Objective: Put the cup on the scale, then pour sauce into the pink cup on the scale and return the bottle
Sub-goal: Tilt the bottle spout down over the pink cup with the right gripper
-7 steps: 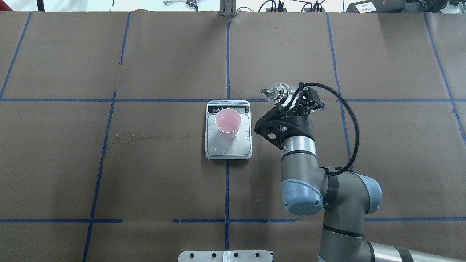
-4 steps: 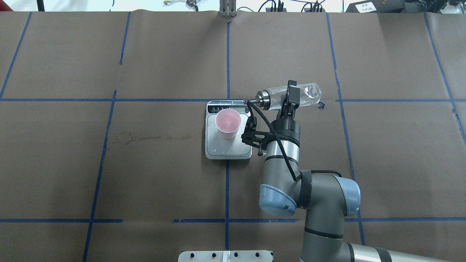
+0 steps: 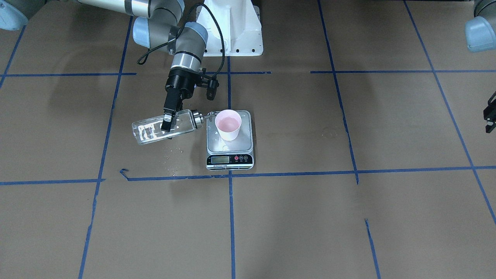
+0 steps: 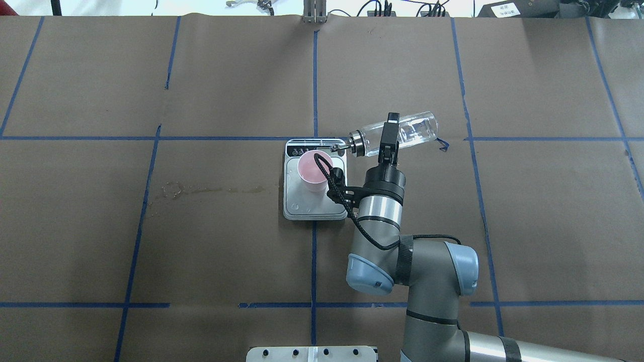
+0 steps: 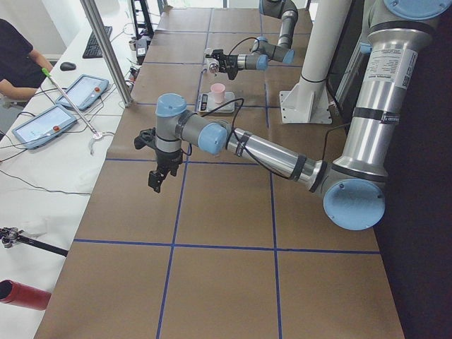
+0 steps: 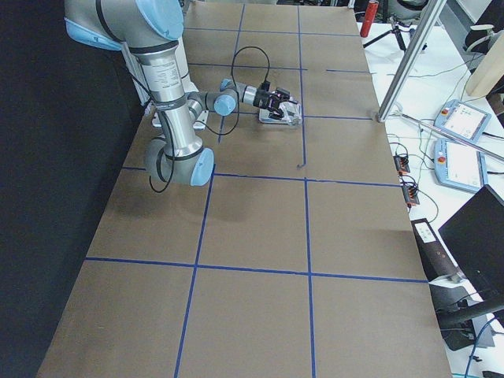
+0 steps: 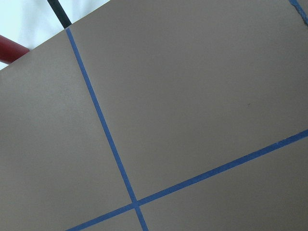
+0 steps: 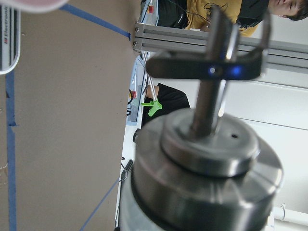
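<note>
The pink cup (image 4: 314, 169) stands upright on the scale (image 4: 315, 208), near its display end; both also show in the front view, the cup (image 3: 228, 124) on the scale (image 3: 211, 144). My right gripper (image 4: 388, 131) is shut on the clear glass bottle (image 4: 415, 129) and holds it almost horizontal beside the scale. Its silver spout (image 4: 338, 147) points at the cup's rim. Clear sauce (image 3: 149, 131) shows inside the bottle (image 3: 182, 124). The right wrist view shows the cap (image 8: 207, 163) close up. My left gripper (image 5: 156, 181) hangs far off to the side, and it is open.
Small droplets (image 3: 170, 157) lie on the brown paper beside the scale. A dried stain (image 4: 201, 190) marks the paper left of the scale. The robot's white base (image 3: 232, 35) stands behind. Operators' tablets (image 5: 67, 106) lie on the side bench.
My right arm has swung left toward the scale. The bottle has tipped from end-on to nearly horizontal, and its spout has come close to the cup's rim.
</note>
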`<state>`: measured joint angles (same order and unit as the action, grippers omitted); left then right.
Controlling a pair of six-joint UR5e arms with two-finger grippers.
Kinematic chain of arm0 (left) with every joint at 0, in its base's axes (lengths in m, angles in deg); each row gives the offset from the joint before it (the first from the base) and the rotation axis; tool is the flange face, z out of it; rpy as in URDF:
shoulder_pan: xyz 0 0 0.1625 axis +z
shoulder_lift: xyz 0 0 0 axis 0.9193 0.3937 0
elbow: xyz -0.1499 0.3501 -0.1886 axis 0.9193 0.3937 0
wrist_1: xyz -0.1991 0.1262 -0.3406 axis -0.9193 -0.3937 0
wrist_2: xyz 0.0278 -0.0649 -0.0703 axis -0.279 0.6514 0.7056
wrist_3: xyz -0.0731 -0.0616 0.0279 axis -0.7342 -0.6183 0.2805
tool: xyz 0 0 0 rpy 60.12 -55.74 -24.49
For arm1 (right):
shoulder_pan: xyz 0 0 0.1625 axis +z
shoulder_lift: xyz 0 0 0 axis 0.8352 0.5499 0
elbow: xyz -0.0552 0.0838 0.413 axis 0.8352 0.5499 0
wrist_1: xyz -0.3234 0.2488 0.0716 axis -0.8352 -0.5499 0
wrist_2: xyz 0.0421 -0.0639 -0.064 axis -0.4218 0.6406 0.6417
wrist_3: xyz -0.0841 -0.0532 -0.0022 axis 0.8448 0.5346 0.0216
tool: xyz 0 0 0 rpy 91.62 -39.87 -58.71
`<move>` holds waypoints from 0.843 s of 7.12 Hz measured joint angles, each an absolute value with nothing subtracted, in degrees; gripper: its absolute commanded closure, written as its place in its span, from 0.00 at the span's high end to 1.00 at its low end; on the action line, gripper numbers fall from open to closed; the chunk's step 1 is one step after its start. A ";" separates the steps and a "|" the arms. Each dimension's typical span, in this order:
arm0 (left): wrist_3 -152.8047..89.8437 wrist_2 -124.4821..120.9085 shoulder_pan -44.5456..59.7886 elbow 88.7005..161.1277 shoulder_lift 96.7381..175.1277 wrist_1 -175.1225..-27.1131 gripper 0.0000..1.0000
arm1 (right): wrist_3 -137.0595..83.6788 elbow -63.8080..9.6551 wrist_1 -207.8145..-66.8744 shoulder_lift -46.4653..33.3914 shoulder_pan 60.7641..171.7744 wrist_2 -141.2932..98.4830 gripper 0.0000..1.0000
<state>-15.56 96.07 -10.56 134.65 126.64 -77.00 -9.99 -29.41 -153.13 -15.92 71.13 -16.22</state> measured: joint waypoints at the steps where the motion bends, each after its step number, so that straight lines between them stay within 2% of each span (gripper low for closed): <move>1: -15.59 96.06 -10.51 134.48 126.67 -77.02 1.00 | -8.33 -29.09 -153.14 -16.15 71.13 -15.80 0.00; 6: -15.57 96.12 -10.44 134.23 126.92 -77.10 1.00 | 9.42 -28.83 -153.23 -16.40 71.16 -9.51 0.00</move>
<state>-15.57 96.12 -10.44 134.23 126.92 -77.10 9.42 -28.83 -153.23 -16.40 71.16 -9.51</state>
